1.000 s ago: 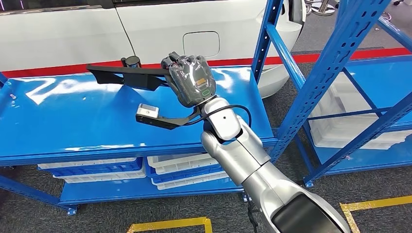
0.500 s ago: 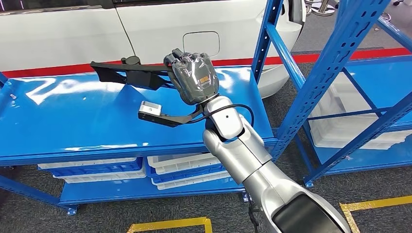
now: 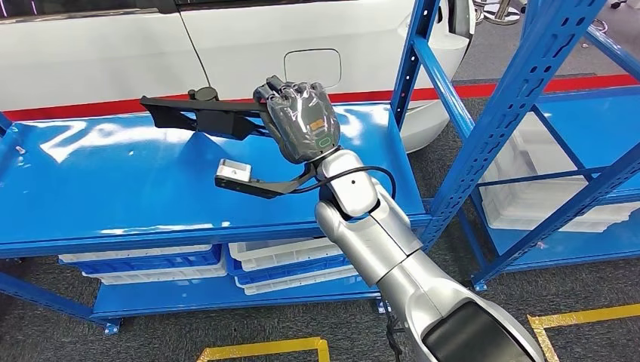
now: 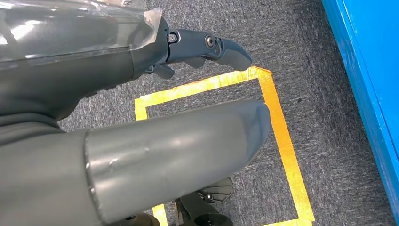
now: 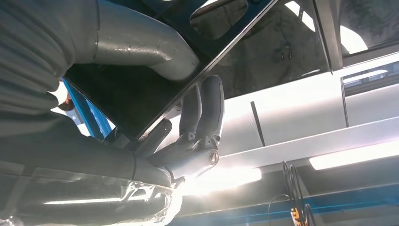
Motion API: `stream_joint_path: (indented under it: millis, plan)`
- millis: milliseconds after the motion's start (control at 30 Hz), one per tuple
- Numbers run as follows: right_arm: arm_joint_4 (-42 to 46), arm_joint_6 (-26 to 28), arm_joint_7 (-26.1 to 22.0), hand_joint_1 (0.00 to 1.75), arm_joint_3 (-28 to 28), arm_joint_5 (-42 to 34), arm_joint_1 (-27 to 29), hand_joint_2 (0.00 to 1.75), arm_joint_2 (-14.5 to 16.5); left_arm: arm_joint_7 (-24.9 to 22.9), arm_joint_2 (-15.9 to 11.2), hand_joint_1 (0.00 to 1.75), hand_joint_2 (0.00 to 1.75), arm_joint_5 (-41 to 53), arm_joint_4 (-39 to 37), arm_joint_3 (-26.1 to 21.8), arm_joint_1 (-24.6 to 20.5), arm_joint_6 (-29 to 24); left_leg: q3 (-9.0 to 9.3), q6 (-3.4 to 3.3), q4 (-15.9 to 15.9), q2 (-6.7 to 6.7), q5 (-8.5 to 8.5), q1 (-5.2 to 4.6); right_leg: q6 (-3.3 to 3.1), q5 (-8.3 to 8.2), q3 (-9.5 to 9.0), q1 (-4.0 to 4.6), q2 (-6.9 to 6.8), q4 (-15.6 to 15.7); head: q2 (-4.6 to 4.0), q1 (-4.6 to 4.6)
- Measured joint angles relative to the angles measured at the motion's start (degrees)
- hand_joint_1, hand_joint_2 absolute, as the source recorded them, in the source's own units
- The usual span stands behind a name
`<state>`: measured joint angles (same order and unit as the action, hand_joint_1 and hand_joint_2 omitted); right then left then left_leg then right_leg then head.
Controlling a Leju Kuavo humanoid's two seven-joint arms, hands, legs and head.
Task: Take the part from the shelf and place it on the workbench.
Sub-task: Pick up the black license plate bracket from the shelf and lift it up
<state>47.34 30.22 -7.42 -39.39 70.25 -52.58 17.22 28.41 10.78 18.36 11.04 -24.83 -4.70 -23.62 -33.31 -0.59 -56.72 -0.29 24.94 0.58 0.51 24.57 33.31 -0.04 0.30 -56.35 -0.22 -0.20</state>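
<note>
One long black part is in the grasp of the right hand, whose fingers wrap over its flat edge while the thumb presses on the other face. In the head view the part juts out to the left from the hand, raised off the glossy blue shelf, above its back edge. A white car stands just behind the shelf, with a red belt stretched in front of it. White and blue bins sit on the lower shelf level. The left hand hangs over grey carpet marked with yellow floor tape, holding nothing, its fingers extended and apart from the thumb
</note>
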Motion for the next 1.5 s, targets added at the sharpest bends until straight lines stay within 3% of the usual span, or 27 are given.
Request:
stream_joint_path:
  millis: [633,933,1500]
  plan:
    - [-4.39,1.32,-1.47,1.75,-0.16,-0.85,2.76,1.75,0.62,-0.48,0.00,0.00,0.00,0.20,0.00,0.04,0.00,0.47,0.00,0.00,0.00,0.00,0.00,0.00,0.00,0.00,0.00,0.00,0.00,0.00,0.00,-0.01]
    - [-12.68,7.44,-3.53,1.75,-0.22,-1.94,7.01,1.75,1.54,-0.55,0.00,0.00,0.00,0.56,0.00,0.04,0.01,0.45,0.01,0.00,0.00,0.00,0.00,0.00,0.00,0.00,-0.01,0.00,0.00,0.00,0.00,0.02]
    - [-18.32,7.68,-1.66,1.75,-1.11,4.58,14.50,1.75,2.23,-0.87,0.00,0.00,0.00,1.53,0.00,0.04,0.09,0.50,0.06,0.02,0.01,0.00,0.02,-0.02,0.00,0.01,-0.02,0.02,0.00,0.01,0.00,0.03]
